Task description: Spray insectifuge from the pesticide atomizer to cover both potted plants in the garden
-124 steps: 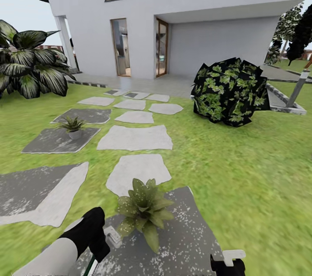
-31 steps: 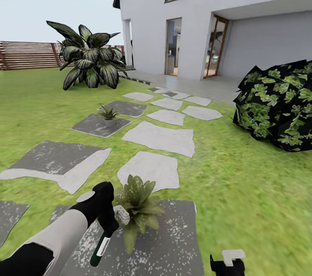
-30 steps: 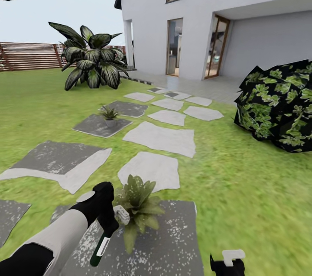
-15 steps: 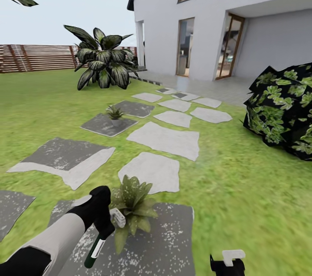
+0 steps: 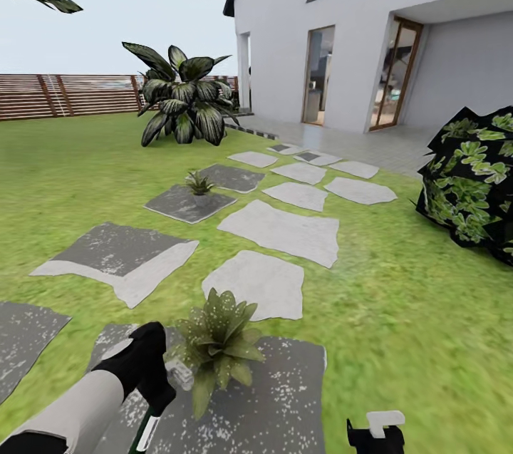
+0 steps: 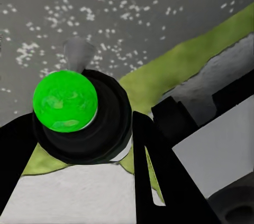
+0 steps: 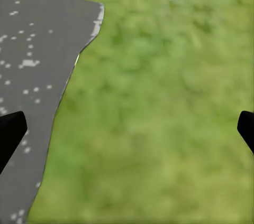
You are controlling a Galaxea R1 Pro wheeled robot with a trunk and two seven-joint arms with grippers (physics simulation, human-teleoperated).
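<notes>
My left gripper (image 5: 153,384) is shut on the pesticide atomizer (image 5: 146,432), a small dark bottle with a white label that hangs below the fingers. In the left wrist view the atomizer (image 6: 79,115) shows a round bright green end between the black fingers (image 6: 153,176). Right beside it stands the near potted plant (image 5: 214,348) on a dark speckled slab (image 5: 278,404). The far potted plant (image 5: 200,184) sits on a grey slab up the path. My right gripper (image 5: 375,432) hangs low at the right, open over grass (image 7: 159,102), fingertips wide apart.
Pale stepping slabs (image 5: 281,229) lead to the white house (image 5: 370,26). A large dark plant with white-striped leaves (image 5: 182,94) stands in front of the slatted wooden fence (image 5: 64,94). A dark leafy bush (image 5: 470,183) sits at the right. Lawn (image 5: 427,311) surrounds the slabs.
The camera has swung left, bringing more fence and lawn into view. My left gripper with the atomizer has sunk a little lower beside the near plant. The right gripper is unchanged.
</notes>
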